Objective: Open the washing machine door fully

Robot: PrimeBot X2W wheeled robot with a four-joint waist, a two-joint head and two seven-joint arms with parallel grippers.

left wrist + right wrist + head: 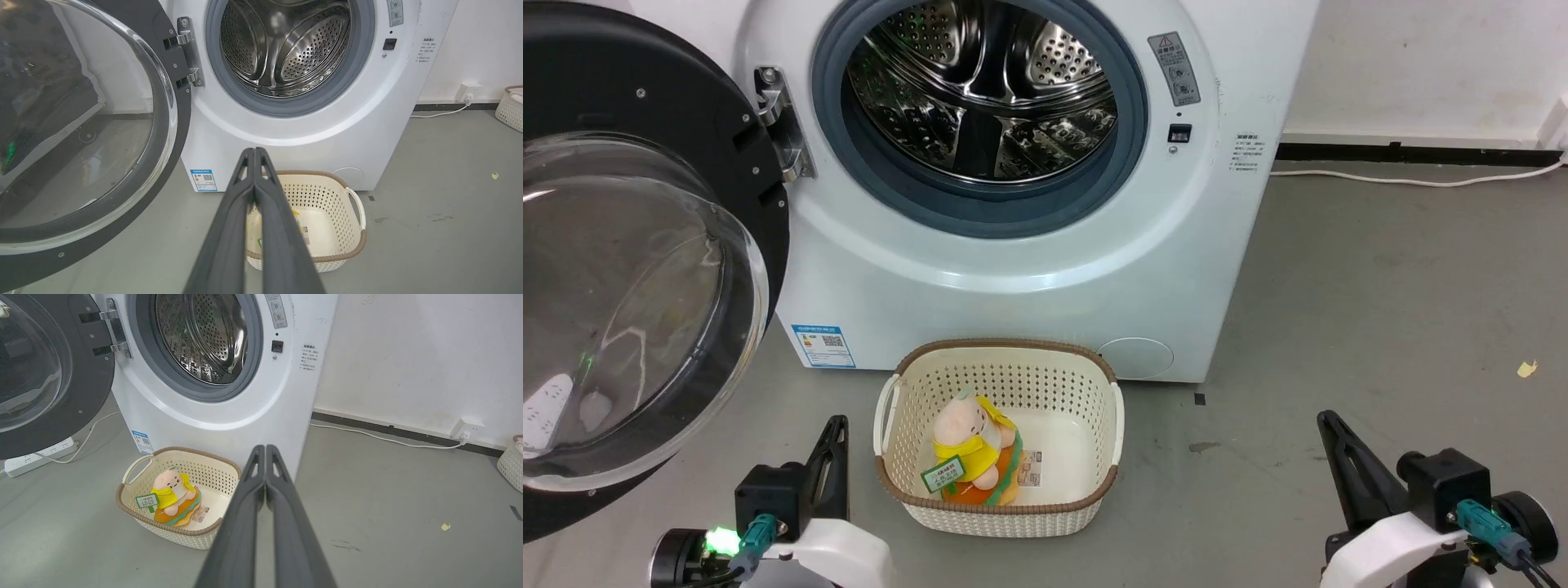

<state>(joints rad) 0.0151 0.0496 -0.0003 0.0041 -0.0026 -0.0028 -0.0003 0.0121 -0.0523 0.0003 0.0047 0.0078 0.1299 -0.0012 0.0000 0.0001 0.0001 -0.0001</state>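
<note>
the large white front-loading washing machine [1029, 278] is standing on the grey floor [1388, 310] against the white wall [1421, 57], and its round porthole is lying uncovered. the big round washing machine door with the wide glossy black rim and bulging clear glass bowl [629, 302] is hanging wide open at the machine's hinge side, clear of the porthole, with its glass bowl facing out from the machine's front. inside the machine the perforated steel drum [984, 90] is showing, and the grey rubber gasket [980, 214] is ringing the porthole. the cream perforated plastic basket with the brown woven rim [1001, 347] is sitting on the floor just in front of the machine, below the porthole. the left gripper with two long dark fingers [836, 425] is hovering in front of the machine, beside the basket on the door's side; its fingers are pressing together tip to tip and are holding nothing. the right gripper with the same dark fingers [1326, 418] is hovering in front of the machine's corner farthest from the door, well apart from the basket, and its fingers are likewise pressing together on nothing. the white power strip [36, 455] is lying on the floor beside the machine, under the open door. the pink plush toy in a yellow jacket [970, 449] is lying in the basket. the metal hinge [783, 122] is joining the door to the machine's front. the blue label sticker [823, 345] is sitting low on the machine's front, at the hinge side.
</note>
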